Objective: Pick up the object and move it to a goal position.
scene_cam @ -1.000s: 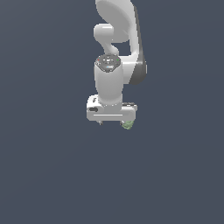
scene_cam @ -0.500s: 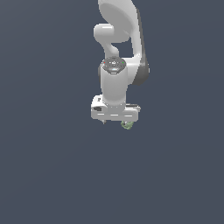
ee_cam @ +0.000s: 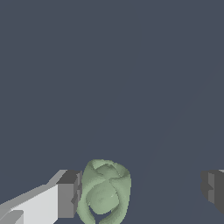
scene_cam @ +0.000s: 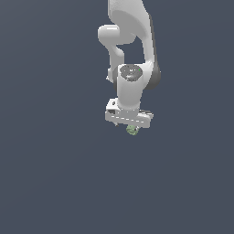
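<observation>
Plain dark-grey bg; claw (ee_cam: 142,192) spread wide, green lump (ee_cam: 105,193) vs one finger (ee_cam: 69,194), other apart.

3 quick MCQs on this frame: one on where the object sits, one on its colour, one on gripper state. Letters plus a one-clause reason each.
1. Where is the object relative to the gripper?
A. Between the fingers, next to one of them
B. Far off to one side of the gripper
C. On top of the wrist

2. What colour is the object?
A. Red
B. Pale green
C. Black

3. How do the jaws stand?
A. Closed tight on the object
B. Spread wide, with a gap at one finger
C. Out of view

Key:
1 A: the wrist view shows it beside one fingertip.
2 B: its mottled surface is pale green in both views.
3 B: the other fingertip stands well clear.
</observation>
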You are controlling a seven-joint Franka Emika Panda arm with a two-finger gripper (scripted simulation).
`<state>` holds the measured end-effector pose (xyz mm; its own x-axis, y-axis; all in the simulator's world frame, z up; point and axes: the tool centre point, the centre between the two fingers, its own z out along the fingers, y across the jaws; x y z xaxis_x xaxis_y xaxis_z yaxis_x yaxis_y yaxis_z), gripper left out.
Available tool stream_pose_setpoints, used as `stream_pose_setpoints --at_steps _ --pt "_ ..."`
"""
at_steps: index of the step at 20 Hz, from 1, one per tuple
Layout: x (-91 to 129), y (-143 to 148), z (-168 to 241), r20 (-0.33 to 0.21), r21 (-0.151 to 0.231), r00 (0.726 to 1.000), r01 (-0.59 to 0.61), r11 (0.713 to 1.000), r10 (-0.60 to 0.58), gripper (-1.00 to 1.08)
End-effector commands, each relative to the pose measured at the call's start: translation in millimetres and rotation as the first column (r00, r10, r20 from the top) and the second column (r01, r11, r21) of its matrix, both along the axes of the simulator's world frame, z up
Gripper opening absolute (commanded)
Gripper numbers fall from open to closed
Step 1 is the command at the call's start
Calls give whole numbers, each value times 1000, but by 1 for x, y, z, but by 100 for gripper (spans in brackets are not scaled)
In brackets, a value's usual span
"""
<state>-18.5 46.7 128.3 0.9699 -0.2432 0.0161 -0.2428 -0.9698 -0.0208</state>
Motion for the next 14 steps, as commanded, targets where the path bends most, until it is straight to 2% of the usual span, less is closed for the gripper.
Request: stream_pose_setpoints --at_steps 1,14 --pt "-9 10 -8 -5 -2 999 46 999 -46 100" --pt "-45 43 -35 -19 -14 978 209 978 -209 100"
